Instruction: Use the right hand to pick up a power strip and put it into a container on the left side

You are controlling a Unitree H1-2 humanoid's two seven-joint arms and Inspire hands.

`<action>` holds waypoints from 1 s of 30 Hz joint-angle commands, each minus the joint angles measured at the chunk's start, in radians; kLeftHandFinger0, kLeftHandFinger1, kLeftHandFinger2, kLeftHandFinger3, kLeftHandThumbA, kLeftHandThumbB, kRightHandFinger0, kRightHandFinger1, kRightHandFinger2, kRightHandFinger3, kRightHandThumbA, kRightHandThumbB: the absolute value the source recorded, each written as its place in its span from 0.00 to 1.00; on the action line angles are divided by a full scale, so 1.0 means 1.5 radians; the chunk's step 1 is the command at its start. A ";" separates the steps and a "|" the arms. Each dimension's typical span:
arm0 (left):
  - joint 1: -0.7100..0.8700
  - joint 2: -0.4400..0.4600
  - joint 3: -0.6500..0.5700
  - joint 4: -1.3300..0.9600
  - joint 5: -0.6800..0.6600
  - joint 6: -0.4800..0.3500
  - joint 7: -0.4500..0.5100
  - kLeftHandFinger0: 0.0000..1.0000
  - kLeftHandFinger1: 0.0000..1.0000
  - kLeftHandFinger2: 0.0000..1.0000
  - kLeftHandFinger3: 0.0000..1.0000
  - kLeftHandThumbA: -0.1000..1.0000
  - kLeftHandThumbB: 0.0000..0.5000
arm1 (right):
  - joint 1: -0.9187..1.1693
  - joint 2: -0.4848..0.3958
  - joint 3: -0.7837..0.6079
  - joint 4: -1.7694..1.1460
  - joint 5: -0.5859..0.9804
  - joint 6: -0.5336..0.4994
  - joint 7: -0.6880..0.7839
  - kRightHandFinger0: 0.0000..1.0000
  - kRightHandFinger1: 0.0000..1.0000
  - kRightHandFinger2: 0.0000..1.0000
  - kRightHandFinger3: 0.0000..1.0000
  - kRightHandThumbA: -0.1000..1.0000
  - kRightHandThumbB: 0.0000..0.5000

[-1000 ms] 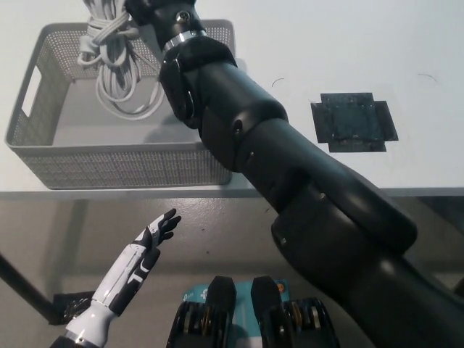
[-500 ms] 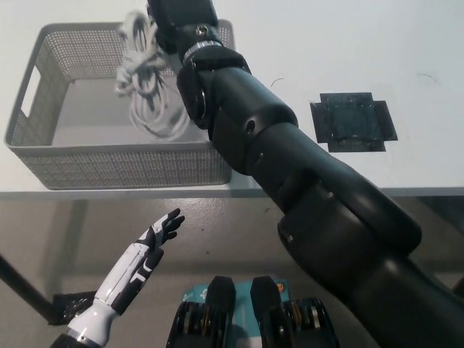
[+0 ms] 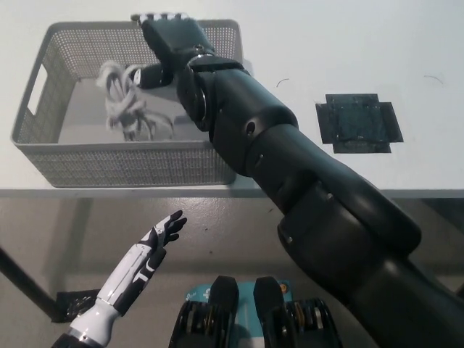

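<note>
Fingers [image 3: 161, 17] of the right hand [image 3: 170, 40] are now spread flat and apart, with nothing between them; half a second earlier the white cable bundle was hanging from that hand above the basket. The release is therefore judged to have been made, and the placing step looks done or all but done.

The power strip [image 3: 125, 101] is seen only as a coil of white cable, dropping loose and somewhat blurred into the basket, just left of the open hand; the socket block itself cannot be made out. The cable appears soft and rubbery, looped in uneven turns that have not yet settled.

The basket [image 3: 116, 165] is a grey rectangular container of perforated plastic, with a fine mesh pattern on its walls, rounded corners and a slot handle cut in its left end. It stands on a smooth white counter [image 3: 304, 43], close to the near edge. Well to the right, a dark square patch [image 3: 358, 122] with notched corners is laid flat on the counter, matte and slightly creased like tape.

The left hand [image 3: 148, 250], white with dark fingers held straight and slightly apart, is rested below the counter edge, holding nothing.
</note>
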 commanded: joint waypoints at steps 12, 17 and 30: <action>-0.036 0.027 -0.010 -0.036 -0.006 0.022 -0.033 1.00 1.00 1.00 1.00 1.00 0.54 | -0.207 -0.095 0.029 -0.013 0.024 -0.012 0.707 1.00 1.00 1.00 1.00 0.24 0.67; -0.038 0.022 -0.017 -0.026 0.004 0.007 -0.032 1.00 1.00 1.00 1.00 1.00 0.52 | -0.271 -0.128 0.016 -0.017 0.038 0.018 0.802 0.90 0.91 0.97 1.00 0.13 0.82; -0.025 0.023 -0.022 -0.017 0.013 -0.002 -0.031 1.00 1.00 1.00 1.00 1.00 0.52 | -0.345 -0.288 -0.067 -0.204 0.195 0.108 0.866 1.00 1.00 1.00 1.00 0.22 0.63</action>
